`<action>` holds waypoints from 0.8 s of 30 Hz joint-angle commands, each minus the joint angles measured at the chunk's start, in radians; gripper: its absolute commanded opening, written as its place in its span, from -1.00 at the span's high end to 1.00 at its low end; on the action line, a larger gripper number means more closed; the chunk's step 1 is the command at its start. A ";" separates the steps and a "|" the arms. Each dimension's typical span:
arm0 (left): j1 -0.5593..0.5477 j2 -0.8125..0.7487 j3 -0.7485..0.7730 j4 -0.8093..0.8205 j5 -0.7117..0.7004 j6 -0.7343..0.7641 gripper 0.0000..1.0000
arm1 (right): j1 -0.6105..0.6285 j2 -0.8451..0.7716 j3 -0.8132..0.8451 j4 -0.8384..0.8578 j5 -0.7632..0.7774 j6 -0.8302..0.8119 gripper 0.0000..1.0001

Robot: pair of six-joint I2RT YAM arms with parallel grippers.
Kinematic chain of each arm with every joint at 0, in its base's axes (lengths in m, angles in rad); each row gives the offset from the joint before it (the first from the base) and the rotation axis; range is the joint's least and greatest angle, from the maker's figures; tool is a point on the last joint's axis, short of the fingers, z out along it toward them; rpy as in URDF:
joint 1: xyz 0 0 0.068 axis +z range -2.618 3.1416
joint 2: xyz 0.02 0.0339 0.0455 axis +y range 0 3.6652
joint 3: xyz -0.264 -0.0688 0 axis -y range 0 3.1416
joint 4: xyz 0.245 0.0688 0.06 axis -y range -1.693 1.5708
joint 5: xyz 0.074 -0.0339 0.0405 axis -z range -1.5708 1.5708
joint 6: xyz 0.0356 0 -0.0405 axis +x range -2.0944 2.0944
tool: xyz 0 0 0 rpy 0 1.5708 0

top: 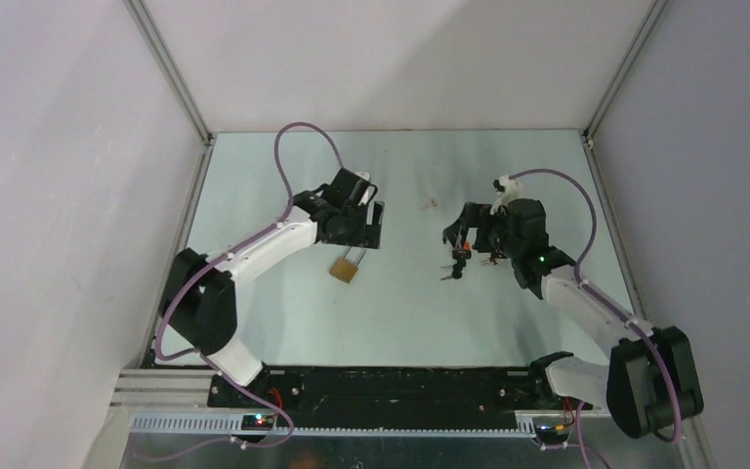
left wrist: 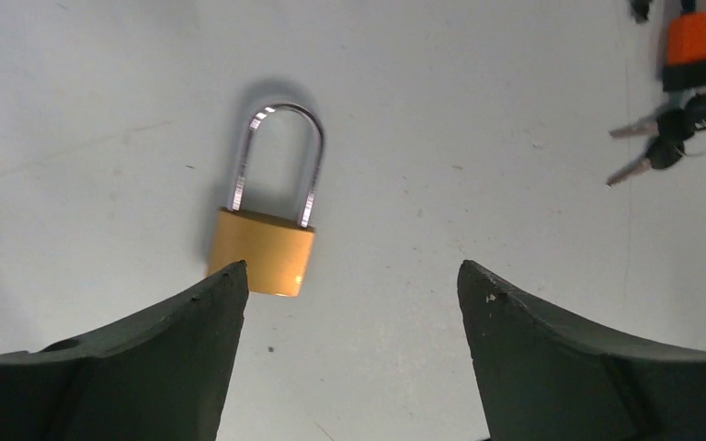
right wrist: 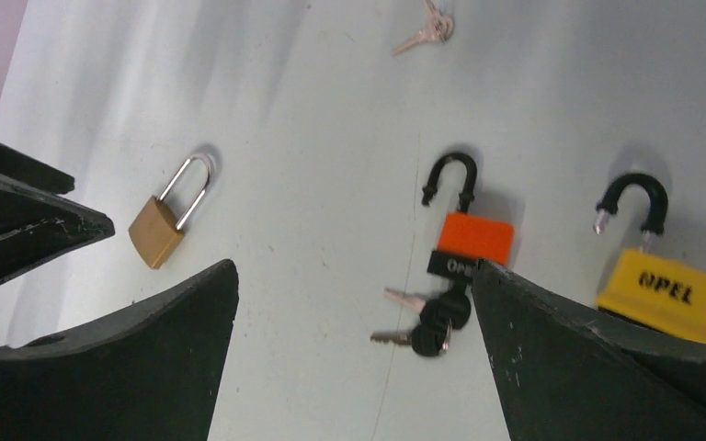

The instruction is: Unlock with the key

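In the left wrist view the two dark fingers (left wrist: 147, 367) of the left gripper (left wrist: 351, 271) fill the foreground, spread wide with nothing between them. Just beyond the left fingertip a brass padlock (left wrist: 262, 250) lies flat on the pale worktop (left wrist: 478, 156), its steel shackle seated in the body. The right gripper (right wrist: 354, 271) is likewise wide apart and empty, hovering over an orange padlock (right wrist: 475, 239) whose black shackle stands open. Black-headed keys (right wrist: 427, 322) on a ring lie at that padlock's base; whether one sits in the keyhole I cannot tell. A yellow padlock (right wrist: 666, 287), shackle also open, lies beside it. Small silver keys (right wrist: 427, 32) lie farther off, well apart from all three padlocks.
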 commanded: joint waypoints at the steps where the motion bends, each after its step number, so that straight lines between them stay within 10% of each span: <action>1: 0.027 0.016 -0.012 -0.009 -0.126 0.138 -0.77 | 0.021 0.087 0.090 0.099 0.038 -0.025 -0.99; 15: 0.031 0.268 0.082 -0.101 -0.109 0.220 -0.76 | 0.048 0.149 0.105 0.104 0.033 0.020 -0.99; 24: 0.034 0.294 0.042 -0.118 -0.039 -0.007 -0.32 | 0.036 0.160 0.105 0.122 0.034 0.020 -0.99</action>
